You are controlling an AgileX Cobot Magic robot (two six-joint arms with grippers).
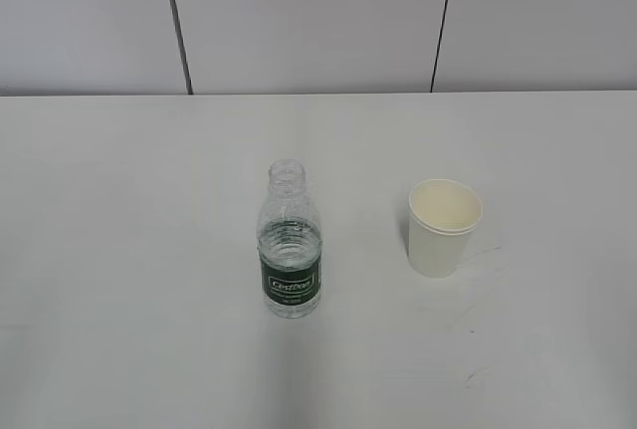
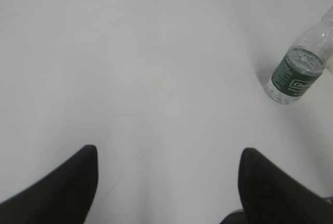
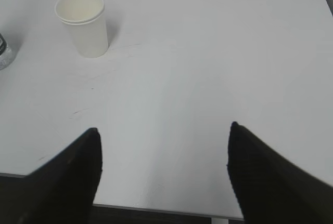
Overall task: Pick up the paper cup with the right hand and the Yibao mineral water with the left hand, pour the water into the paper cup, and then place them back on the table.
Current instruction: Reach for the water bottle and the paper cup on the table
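Uncapped Yibao mineral water [image 1: 291, 253] upright on white table [image 1: 119, 250], paper cup [image 1: 444, 227] upright near its right. Left hand [image 2: 169, 182], right hand [image 3: 164, 169] spread wide, empty, apart from both.

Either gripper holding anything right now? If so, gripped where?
Nothing held. Left gripper and right gripper are both open over bare table; bottle and paper cup stand untouched.

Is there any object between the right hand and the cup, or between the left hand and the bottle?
Nothing visible. Only bare table lies between the open right hand and the cup, and between the open left hand and the bottle.
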